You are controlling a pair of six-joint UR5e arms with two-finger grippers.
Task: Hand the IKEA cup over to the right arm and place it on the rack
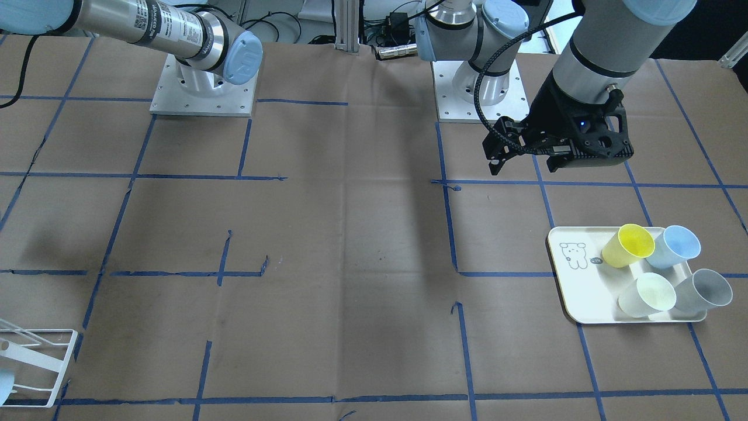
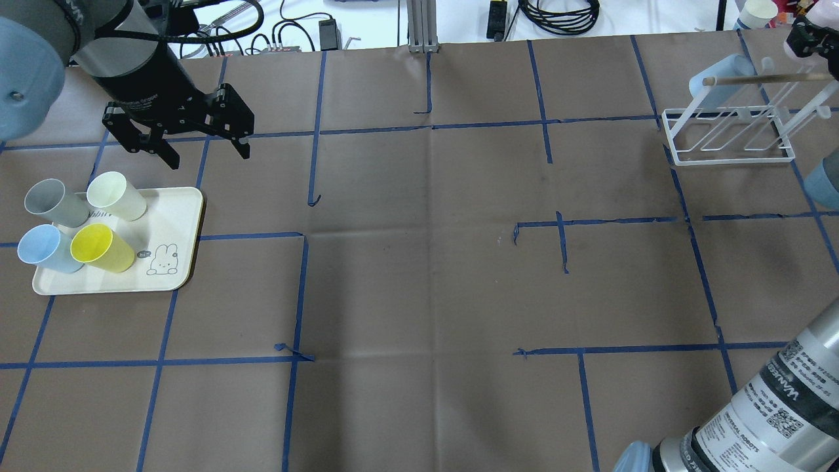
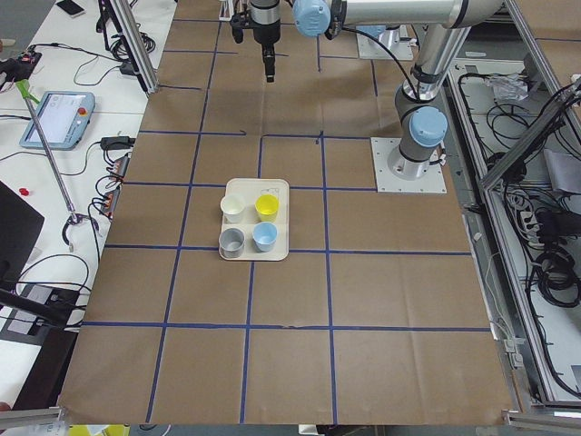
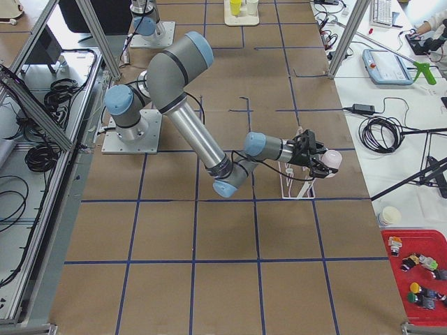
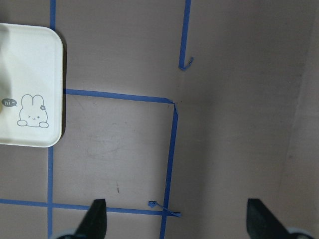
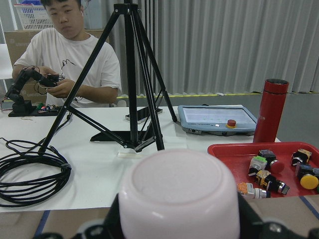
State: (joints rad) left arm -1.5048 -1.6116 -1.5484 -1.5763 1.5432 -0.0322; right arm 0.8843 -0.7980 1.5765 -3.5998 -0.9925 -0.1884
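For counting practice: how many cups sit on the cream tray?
4, two rows: yellow plastic cup beside pale-blue plastic cup, whitish plastic cup beside grey plastic cup. None seems hidden.

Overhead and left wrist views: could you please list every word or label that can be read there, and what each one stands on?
"hi": in a speech bubble by the bunny on the tray.
"UNIVERSAL ROBOTS": on the right arm.
Sticker with square codes on that arm: too blurred to read.
White print on the left gripper: too small to read.
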